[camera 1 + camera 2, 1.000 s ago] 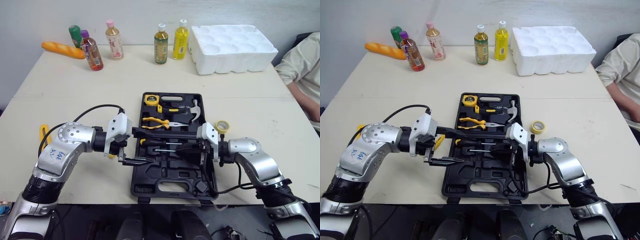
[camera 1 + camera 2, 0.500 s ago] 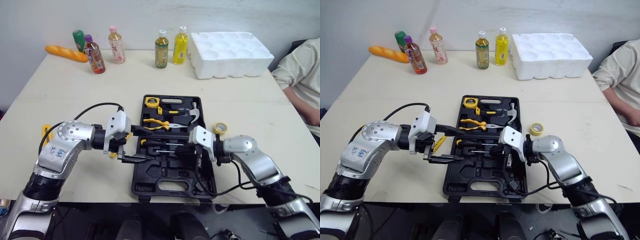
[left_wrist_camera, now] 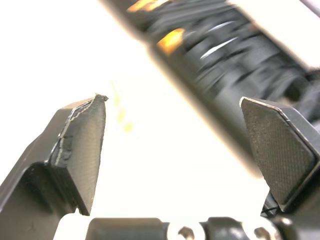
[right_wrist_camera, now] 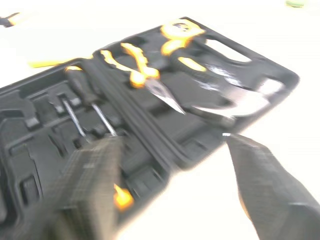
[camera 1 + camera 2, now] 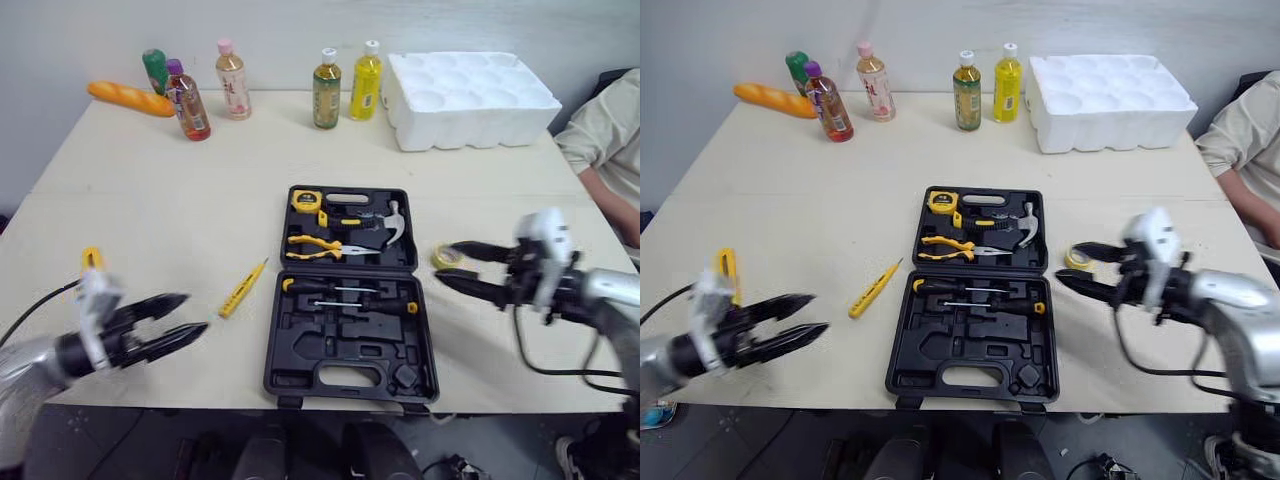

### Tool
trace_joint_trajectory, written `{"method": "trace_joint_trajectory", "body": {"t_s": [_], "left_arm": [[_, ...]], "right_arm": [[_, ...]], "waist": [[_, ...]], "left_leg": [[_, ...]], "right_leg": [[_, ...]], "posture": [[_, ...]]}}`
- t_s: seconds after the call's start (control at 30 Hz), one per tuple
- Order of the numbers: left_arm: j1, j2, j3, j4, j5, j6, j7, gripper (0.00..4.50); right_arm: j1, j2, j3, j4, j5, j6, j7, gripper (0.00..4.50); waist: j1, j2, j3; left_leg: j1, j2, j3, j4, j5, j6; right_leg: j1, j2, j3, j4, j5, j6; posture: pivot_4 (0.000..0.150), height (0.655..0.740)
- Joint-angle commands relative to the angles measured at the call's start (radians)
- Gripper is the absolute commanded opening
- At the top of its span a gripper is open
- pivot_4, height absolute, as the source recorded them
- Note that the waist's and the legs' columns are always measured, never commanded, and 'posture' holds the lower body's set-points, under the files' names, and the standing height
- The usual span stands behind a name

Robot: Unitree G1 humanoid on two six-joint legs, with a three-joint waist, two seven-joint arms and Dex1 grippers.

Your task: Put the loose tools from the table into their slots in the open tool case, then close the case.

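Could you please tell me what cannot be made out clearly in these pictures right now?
Head views: yellow tape roll, partly crossed by a finger of the open right gripper.
Head views: yellow tool at the left edge of the table, its near end behind the open left gripper; type unclear.
Head views: person in a pale sleeve, cut off by the right edge.
Head views: drink bottles, labels too small to read.

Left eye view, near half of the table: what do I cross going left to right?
left end effector → yellow screwdriver → open tool case → yellow tape roll
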Motion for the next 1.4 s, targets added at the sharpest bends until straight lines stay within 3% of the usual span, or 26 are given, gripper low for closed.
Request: {"method": "trace_joint_trajectory", "body": {"t_s": [0.03,0.2,0.33,0.6,0.77,0.97,1.1,1.2,1.4], "left_arm": [[0.096,-0.008,0.204,0.093,0.011,-0.049,0.029,4.50],[0.135,0.029,0.301,0.258,0.113,-0.181,0.091,4.50],[0.106,0.075,0.286,0.400,0.184,-0.282,0.117,4.50],[0.069,0.085,0.222,0.422,0.185,-0.305,0.100,4.50],[0.096,0.058,0.187,0.221,0.115,-0.214,0.083,4.50],[0.087,-0.010,-0.036,-0.209,0.036,-0.060,0.210,4.50],[-0.003,-0.036,-0.157,-0.265,0.050,0.067,0.358,4.50],[-0.118,-0.092,-0.270,-0.262,0.088,0.234,0.555,4.50],[-0.274,-0.101,-0.408,-0.265,0.120,0.328,0.632,4.50]], "right_arm": [[0.049,-0.075,-0.113,0.124,-0.046,-0.067,0.023,4.41],[0.111,-0.149,-0.181,0.316,-0.122,-0.186,0.044,4.41],[0.126,-0.176,-0.204,0.448,-0.176,-0.279,0.037,4.41],[0.114,-0.175,-0.202,0.500,-0.175,-0.337,0.049,4.41],[0.132,-0.153,-0.202,0.336,-0.101,-0.255,0.055,4.41],[0.095,-0.117,-0.143,-0.066,0.145,-0.005,0.008,4.41],[0.011,-0.105,-0.067,-0.223,0.283,0.098,-0.042,4.41],[-0.069,-0.106,0.029,-0.317,0.334,0.125,-0.046,4.41],[-0.215,-0.074,0.174,-0.356,0.352,0.136,-0.059,4.41]], "waist": [[0.001,0.000,0.000],[0.003,0.000,0.000],[0.000,0.001,0.000],[-0.013,0.001,0.001],[-0.011,0.002,0.001],[-0.006,0.002,0.001],[-0.005,0.002,0.001],[-0.006,0.002,0.001],[-0.003,0.001,0.001]], "left_leg": [[0.001,0.000,0.000,0.000,0.000,0.000],[0.003,0.000,0.001,-0.002,0.000,0.000],[0.002,0.000,0.001,-0.004,0.000,0.000],[0.003,0.000,0.004,-0.007,0.000,0.000],[0.003,0.000,0.004,-0.007,0.000,-0.001],[0.002,0.000,0.003,-0.007,0.000,-0.001],[0.002,0.000,0.002,-0.006,0.000,-0.001],[0.002,0.000,0.002,-0.005,0.000,-0.001],[0.001,0.000,0.002,-0.001,0.000,-0.001]], "right_leg": [[0.001,0.000,0.000,0.000,0.000,0.000],[0.001,-0.001,0.000,0.000,0.000,-0.002],[-0.001,-0.001,0.001,0.000,-0.001,-0.003],[-0.002,-0.002,0.002,0.001,-0.001,-0.003],[-0.003,-0.002,0.003,0.002,-0.001,-0.003],[-0.002,-0.002,0.002,0.001,0.000,-0.002],[-0.002,0.000,0.001,0.002,0.000,-0.002],[-0.002,0.000,0.002,0.002,0.000,-0.001],[-0.002,0.001,0.002,0.004,0.000,-0.001]], "posture": [[0.150,0.7400],[0.150,0.7400],[0.150,0.7400],[0.150,0.7400],[0.150,0.7400],[0.150,0.7400],[0.150,0.7400],[0.150,0.7400],[0.150,0.7400]]}}
